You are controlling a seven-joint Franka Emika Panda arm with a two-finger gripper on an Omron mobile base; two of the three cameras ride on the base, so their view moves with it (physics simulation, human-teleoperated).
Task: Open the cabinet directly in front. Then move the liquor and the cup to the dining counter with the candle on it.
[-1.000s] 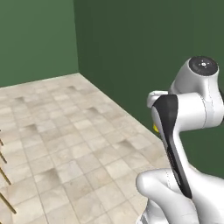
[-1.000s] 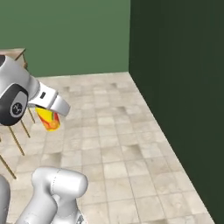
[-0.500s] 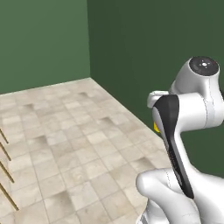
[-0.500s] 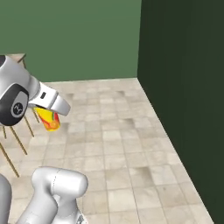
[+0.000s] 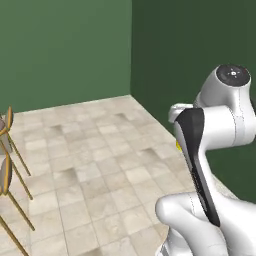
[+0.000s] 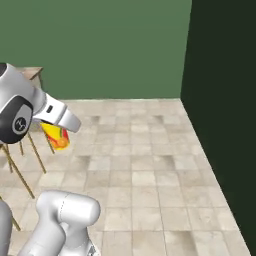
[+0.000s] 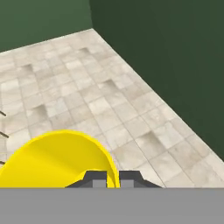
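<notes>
The claw [image 7: 113, 177] is closed on the rim of the cup [image 7: 57, 159], as seen in the hand view: the two dark finger tips [image 7: 97, 178] stand close together at the bottom of that view, with the yellow wall of the cup pinched between them. The open mouth of the cup is spread out to one side of the tips, and its bright yellow inside is exposed to the camera. The cup is thus held clear of the floor, with nothing beneath it but tiles.

In the right base view the same cup [image 6: 56, 136] is seen hanging just below the white hand, yellow with a red-orange mark on its side. In the left base view a thin yellow edge [image 5: 177, 145] is glimpsed behind the dark forearm.

Below and ahead of the claw a floor [image 7: 109, 96] of beige stone tiles is laid out. It is bounded by two dark green walls [image 7: 170, 57] that meet at a corner well beyond the claw. The nearer wall runs along one side of the claw and is in deep shadow.

Thin orange stool legs [image 6: 20, 172] are seen behind and beside the cup in the right base view, standing on the tiles. More of the same legs [image 5: 12, 200] are seen at the far edge of the left base view, well apart from the claw.
</notes>
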